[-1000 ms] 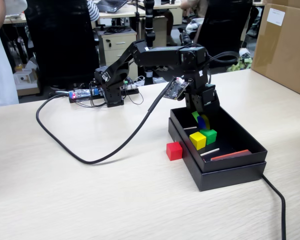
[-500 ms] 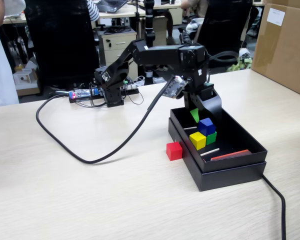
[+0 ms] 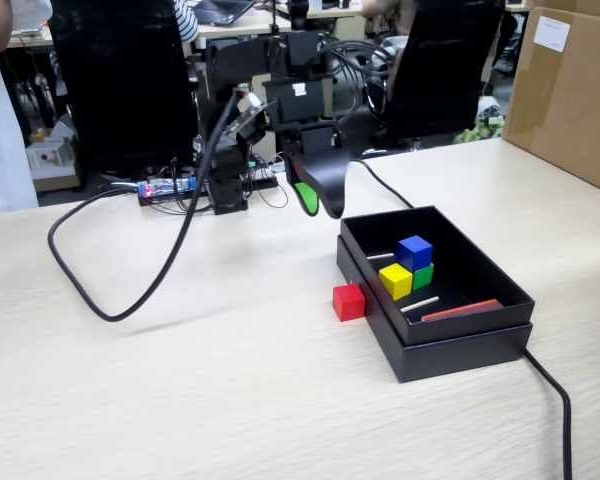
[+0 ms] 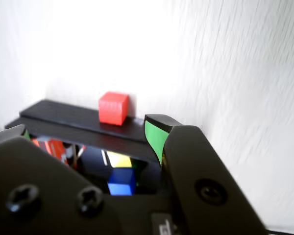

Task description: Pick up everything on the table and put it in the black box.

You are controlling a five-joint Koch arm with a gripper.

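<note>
**Red cube left outside, gripper hanging behind the box**

Red is the one colour not yet inside: the red cube (image 3: 348,301) sits on the table (image 3: 180,400), touching or just beside the outer long wall of the black box (image 3: 435,345), on the box's left side in the fixed view. The blue cube (image 3: 415,251), yellow cube (image 3: 395,280) and green cube (image 3: 423,274) are clustered inside, the blue one apparently resting on the others, alongside thin white sticks (image 3: 420,304) and a red-orange strip (image 3: 462,310).

The gripper (image 3: 318,198) hangs in the air above the table, beyond the box's far corner, holding nothing. In the wrist view (image 4: 154,139) one green-padded tip shows clearly, the other barely, and I cannot tell how wide the jaws stand.

From the gripper, the red cube lies nearer the fixed camera and lower, along the box's outer wall. The cube has no long axis, but the wall beside it probably limits where a finger can fit, so a grasp along the wall looks wiser.
</note>
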